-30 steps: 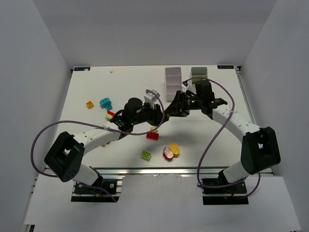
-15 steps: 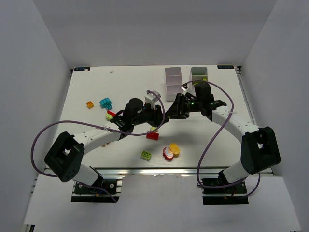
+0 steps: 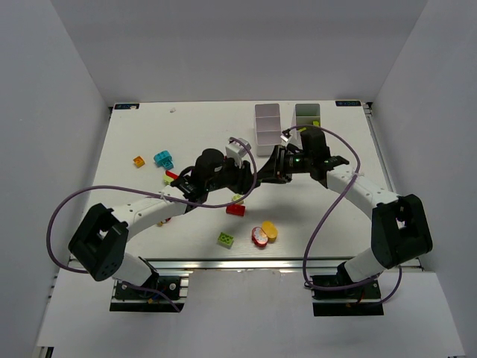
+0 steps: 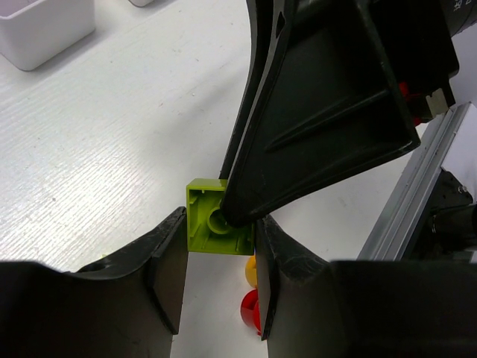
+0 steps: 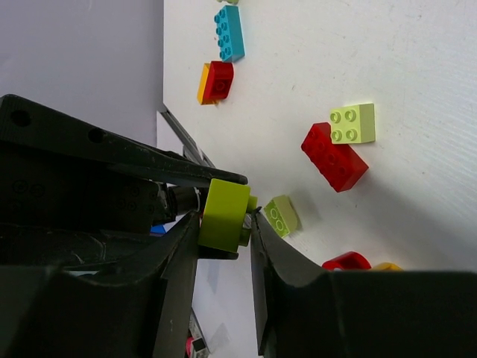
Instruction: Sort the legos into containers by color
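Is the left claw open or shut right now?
Shut. In the left wrist view, the left claw clamps a small lime green plastic brick tight on both sides.

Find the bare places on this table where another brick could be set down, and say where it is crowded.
Bare: the far-left table, bordered by the far edge, the white bins and the cyan brick. Crowded: the middle, where left hand and right hand meet at a lime brick.

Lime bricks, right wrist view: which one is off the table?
The lime brick between the jaws, in the air. The four-stud lime brick and the smaller lime brick rest on the table.
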Robot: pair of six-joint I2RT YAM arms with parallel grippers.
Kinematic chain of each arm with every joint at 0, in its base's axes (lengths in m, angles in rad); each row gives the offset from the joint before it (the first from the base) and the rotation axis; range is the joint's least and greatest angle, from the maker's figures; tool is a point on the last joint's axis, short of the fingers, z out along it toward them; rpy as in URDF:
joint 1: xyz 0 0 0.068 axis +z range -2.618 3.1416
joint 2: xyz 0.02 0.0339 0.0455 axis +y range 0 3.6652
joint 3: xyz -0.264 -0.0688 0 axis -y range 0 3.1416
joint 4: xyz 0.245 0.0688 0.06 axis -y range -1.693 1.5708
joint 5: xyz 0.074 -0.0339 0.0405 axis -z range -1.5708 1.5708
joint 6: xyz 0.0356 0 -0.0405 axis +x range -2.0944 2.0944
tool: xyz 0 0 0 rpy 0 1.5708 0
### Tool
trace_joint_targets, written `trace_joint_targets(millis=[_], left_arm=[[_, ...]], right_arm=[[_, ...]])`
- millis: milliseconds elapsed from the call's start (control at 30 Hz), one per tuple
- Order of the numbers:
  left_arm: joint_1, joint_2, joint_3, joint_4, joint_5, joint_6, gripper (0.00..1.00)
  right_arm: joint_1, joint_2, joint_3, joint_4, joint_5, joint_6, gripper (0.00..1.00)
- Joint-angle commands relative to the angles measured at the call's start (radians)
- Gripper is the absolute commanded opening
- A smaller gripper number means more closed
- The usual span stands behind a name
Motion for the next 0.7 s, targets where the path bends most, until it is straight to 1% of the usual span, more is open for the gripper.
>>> trace_joint_targets(millis=[0,67,100,167,200,267,300,500,533,600,633,667], left_arm=[[-0.004,-0.056,0.065,0.051,-0.027,0.01,0.41],[-0.006,-0.06,0.057,0.051,-0.038,0.005,0.5],[-0.007,-0.063,0.054,0.052,-0.05,0.004,0.62],[-0.007,-0.074,0.046,0.051,-0.066,-0.004,0.72],[-0.007,-0.08,0.037,0.051,-0.087,-0.006,0.96],[-0.007,-0.094,0.025,0.054,-0.107,-0.018,0.98],[-0.007,-0.099,0.013,0.057,-0.13,-0.024,0.98],[-0.006,-0.123,-0.013,0.023,-0.227,-0.087,0.98],[-0.006,-0.128,-0.02,0.0,-0.262,-0.111,0.98],[-0.004,-0.126,-0.024,-0.05,-0.312,-0.14,0.98],[0.001,-0.126,-0.02,-0.073,-0.349,-0.18,0.98],[0.007,-0.119,-0.017,-0.098,-0.354,-0.2,0.98]], right_arm=[[0.001,0.01,-0.001,0.031,-0.058,0.009,0.08],[-0.025,0.014,0.015,0.041,-0.058,-0.015,0.0],[-0.033,0.022,0.031,0.038,-0.056,-0.034,0.0],[-0.064,0.033,0.086,0.004,-0.047,-0.083,0.0],[-0.078,0.04,0.101,-0.004,-0.046,-0.125,0.0],[-0.111,0.048,0.147,-0.036,-0.032,-0.176,0.0],[-0.122,0.051,0.161,-0.047,-0.024,-0.233,0.0],[-0.237,0.063,0.27,-0.11,0.063,-0.42,0.0],[-0.265,0.069,0.319,-0.122,0.107,-0.515,0.0],[-0.283,0.08,0.359,-0.14,0.184,-0.624,0.0],[-0.298,0.086,0.374,-0.139,0.25,-0.728,0.0],[-0.303,0.091,0.393,-0.136,0.276,-0.785,0.0]])
